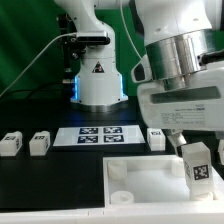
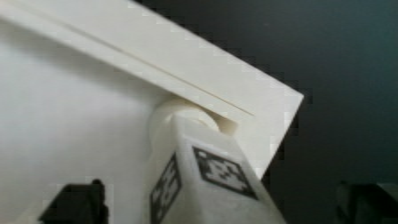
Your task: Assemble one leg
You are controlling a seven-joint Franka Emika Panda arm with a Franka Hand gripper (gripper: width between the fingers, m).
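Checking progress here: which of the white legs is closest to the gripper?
The leg standing upright at the tabletop's corner, right under the open gripper. The other three legs sit on the table, flanking the marker board.

Setting: robotics lab | evidence: white robot arm base with warning sticker stood on black table | green cloth backdrop hung behind | flat white marker board with black-and-white tags lay on table
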